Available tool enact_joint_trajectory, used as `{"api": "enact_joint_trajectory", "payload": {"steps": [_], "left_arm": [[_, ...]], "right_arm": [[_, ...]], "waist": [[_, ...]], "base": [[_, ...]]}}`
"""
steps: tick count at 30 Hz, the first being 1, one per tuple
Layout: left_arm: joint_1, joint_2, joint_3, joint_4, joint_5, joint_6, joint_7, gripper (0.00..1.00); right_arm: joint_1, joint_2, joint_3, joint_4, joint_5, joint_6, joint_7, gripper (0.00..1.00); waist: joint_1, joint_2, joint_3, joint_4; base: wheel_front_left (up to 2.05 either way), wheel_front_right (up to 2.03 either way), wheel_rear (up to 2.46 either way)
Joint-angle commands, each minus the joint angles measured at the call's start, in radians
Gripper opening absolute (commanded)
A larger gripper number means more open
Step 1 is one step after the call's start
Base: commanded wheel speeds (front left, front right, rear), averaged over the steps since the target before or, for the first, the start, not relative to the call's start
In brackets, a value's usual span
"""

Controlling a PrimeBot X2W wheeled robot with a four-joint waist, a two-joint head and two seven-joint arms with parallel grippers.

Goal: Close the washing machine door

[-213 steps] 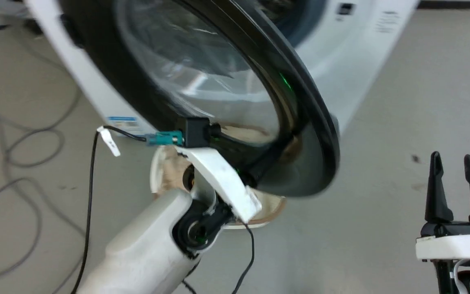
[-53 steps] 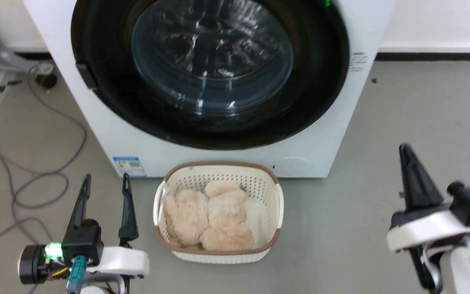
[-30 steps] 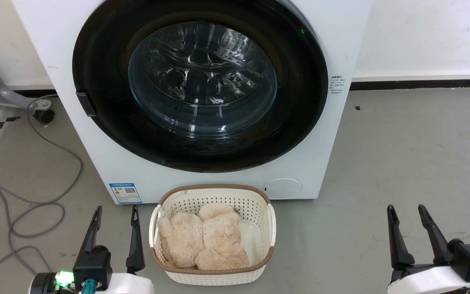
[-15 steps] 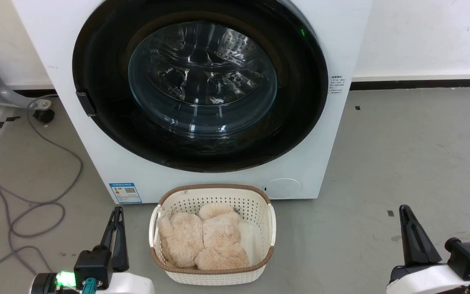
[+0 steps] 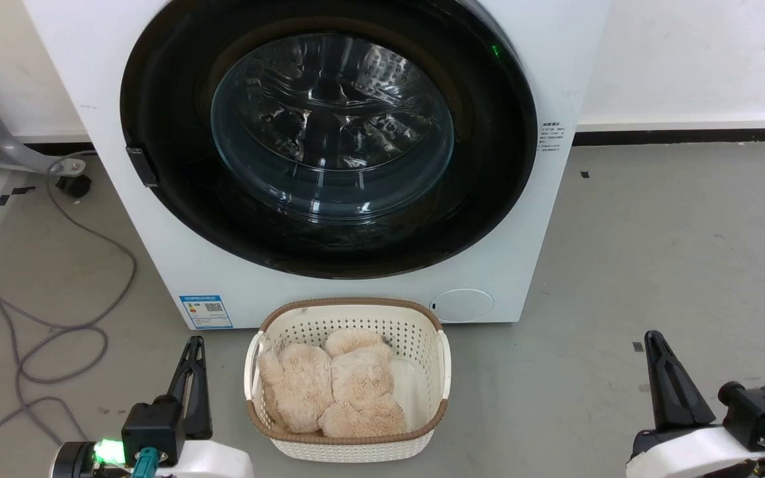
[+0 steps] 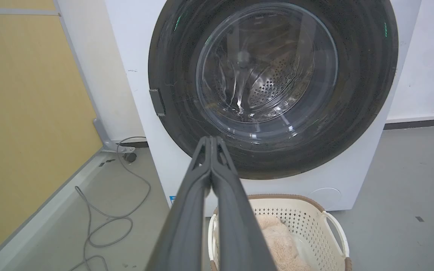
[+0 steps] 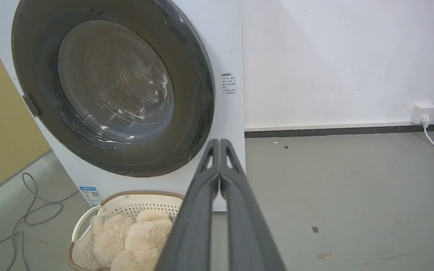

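The white washing machine (image 5: 223,285) stands straight ahead. Its round glossy black door (image 5: 489,166) with the clear glass bowl window lies flush against the machine's front. The same door (image 6: 364,75) shows in the left wrist view, and the door (image 7: 194,94) appears again in the right wrist view. My left gripper (image 5: 191,345) rests low at the lower left, shut with nothing in it, well short of the machine. My right gripper (image 5: 653,338) sits at the lower right, also shut and empty. Each wrist view shows its own fingertips (image 6: 211,140) (image 7: 219,142) pressed together.
A cream perforated basket (image 5: 349,312) holding beige plush fabric (image 5: 329,385) sits on the floor just before the machine, between my grippers. Grey cables (image 5: 57,318) loop on the floor at the left. A wall socket with a white cord (image 7: 424,113) is at the right.
The door has swung from open to flush against the machine, and my left arm has drawn back from it. Within the last second both grippers went from open to shut.
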Motion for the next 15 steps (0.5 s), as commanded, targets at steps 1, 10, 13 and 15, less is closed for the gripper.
{"api": "enact_joint_trajectory", "payload": {"steps": [1, 10, 13, 15], "left_arm": [[-0.006, -0.003, 0.004, -0.006, 0.002, -0.005, 0.006, 0.00], [-0.008, -0.006, 0.007, -0.012, 0.003, -0.014, 0.024, 0.00], [-0.008, -0.008, 0.008, -0.014, 0.003, -0.017, 0.030, 0.00], [-0.009, -0.008, 0.009, -0.016, 0.003, -0.019, 0.034, 0.00]], "right_arm": [[0.001, 0.001, 0.002, -0.009, -0.009, 0.000, 0.006, 0.00], [0.001, 0.001, 0.008, -0.022, -0.020, 0.000, 0.025, 0.00], [0.001, 0.001, 0.009, -0.026, -0.024, 0.000, 0.031, 0.00], [0.001, 0.002, 0.010, -0.029, -0.027, 0.000, 0.035, 0.00]], "waist": [[0.0001, 0.0000, 0.000, 0.001], [0.0001, 0.0000, 0.002, 0.004], [0.0001, 0.0000, 0.003, 0.006], [0.0001, 0.0000, 0.003, 0.006]], "base": [[0.00, 0.00, 0.00], [0.00, 0.00, 0.00], [0.00, 0.00, 0.00], [0.00, 0.00, 0.00]]}}
